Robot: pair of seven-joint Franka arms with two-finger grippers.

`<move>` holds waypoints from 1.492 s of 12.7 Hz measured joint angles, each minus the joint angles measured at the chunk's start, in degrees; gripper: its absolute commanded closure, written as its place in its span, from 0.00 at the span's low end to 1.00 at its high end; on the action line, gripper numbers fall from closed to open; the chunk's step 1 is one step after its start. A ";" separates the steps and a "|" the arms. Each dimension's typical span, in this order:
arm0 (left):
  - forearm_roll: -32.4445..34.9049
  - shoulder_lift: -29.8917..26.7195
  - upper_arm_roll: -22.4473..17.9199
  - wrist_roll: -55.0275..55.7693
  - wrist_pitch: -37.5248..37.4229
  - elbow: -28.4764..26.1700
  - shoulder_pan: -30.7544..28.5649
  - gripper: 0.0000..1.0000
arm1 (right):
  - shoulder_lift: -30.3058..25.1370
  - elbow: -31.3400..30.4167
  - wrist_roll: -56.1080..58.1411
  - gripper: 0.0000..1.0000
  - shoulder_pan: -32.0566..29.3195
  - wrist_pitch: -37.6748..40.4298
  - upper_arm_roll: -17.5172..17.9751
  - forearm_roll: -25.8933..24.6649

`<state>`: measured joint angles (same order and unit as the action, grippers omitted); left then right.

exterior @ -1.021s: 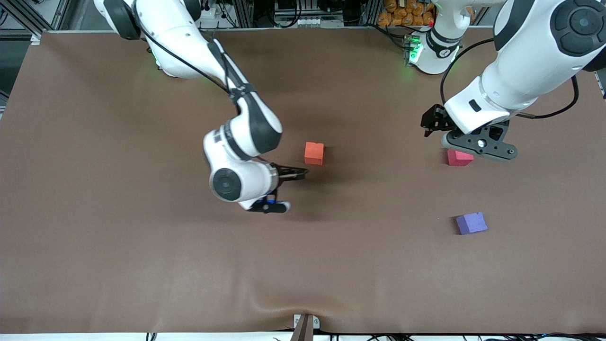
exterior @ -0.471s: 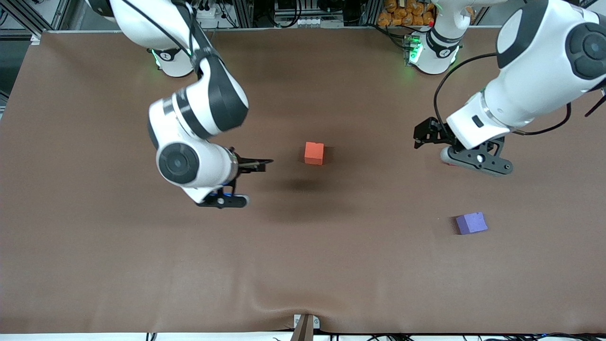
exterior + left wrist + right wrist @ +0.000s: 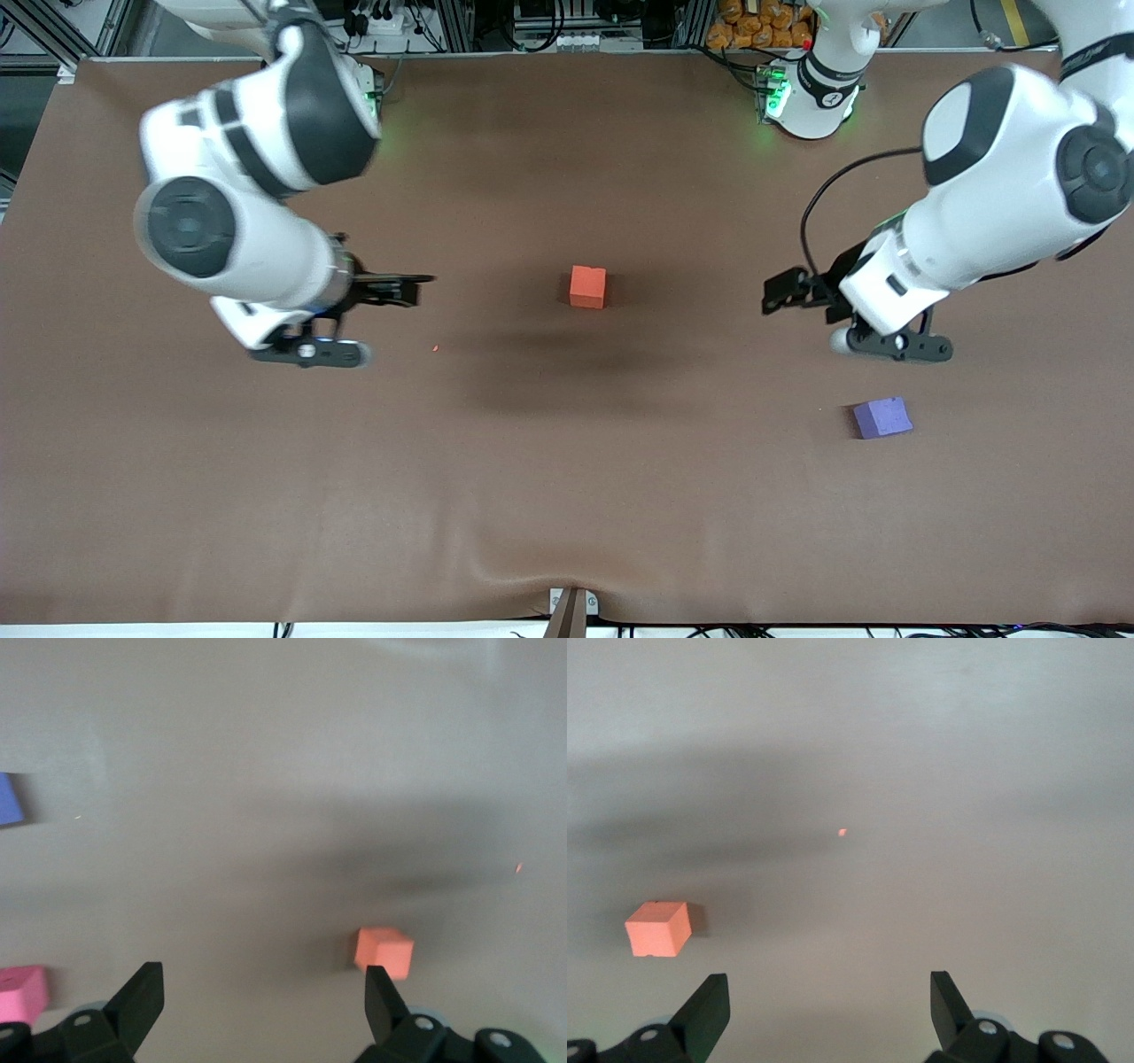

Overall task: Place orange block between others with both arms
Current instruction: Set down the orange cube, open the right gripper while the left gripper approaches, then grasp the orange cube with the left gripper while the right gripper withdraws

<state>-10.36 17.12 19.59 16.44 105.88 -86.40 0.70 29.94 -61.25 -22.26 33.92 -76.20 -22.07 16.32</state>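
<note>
The orange block (image 3: 587, 287) sits alone at mid-table, also seen as the orange block (image 3: 384, 952) and the orange block (image 3: 656, 928) in the two wrist views. The purple-blue cube (image 3: 882, 417) lies toward the left arm's end, nearer the front camera. In the front view the left arm hides the pinkish-red cube; it shows in the left wrist view (image 3: 22, 992), with the purple-blue cube (image 3: 9, 799) at the edge. My left gripper (image 3: 781, 297) (image 3: 261, 985) hangs open over bare table beside the pinkish-red cube. My right gripper (image 3: 403, 290) (image 3: 826, 988) hangs open over bare table, off toward the right arm's end from the orange block.
The brown table cover (image 3: 567, 496) has a ripple at its near edge by a small bracket (image 3: 571, 607). A tiny red speck (image 3: 435, 347) lies on the cover near the right gripper. Cables and clutter (image 3: 762, 27) line the robots' side.
The right arm has pulled away from the orange block toward its own end of the table. The left arm has shifted toward the front camera and now covers the pinkish-red cube. No block has moved.
</note>
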 measured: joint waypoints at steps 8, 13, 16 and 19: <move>1.11 6.59 0.47 11.79 1.74 -2.38 15.25 0.00 | -7.17 -5.32 11.66 0.00 -29.50 1.15 19.58 -7.40; 9.22 13.49 0.45 20.49 3.64 -5.97 25.51 0.00 | -9.98 -9.52 22.12 0.00 -36.13 -0.56 23.13 -14.22; 9.59 15.61 0.40 21.36 11.48 -9.49 26.62 0.00 | -11.94 -13.53 27.75 0.00 -38.05 -6.68 23.17 -17.39; 10.61 17.65 0.32 22.43 15.73 -10.53 27.90 0.00 | -13.96 -16.12 28.69 0.00 -38.09 -8.16 23.48 -19.05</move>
<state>0.25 34.77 19.90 38.86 121.61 -96.93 28.60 15.98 -77.37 6.44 -4.17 -84.36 1.40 -2.73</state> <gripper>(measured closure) 0.000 0.000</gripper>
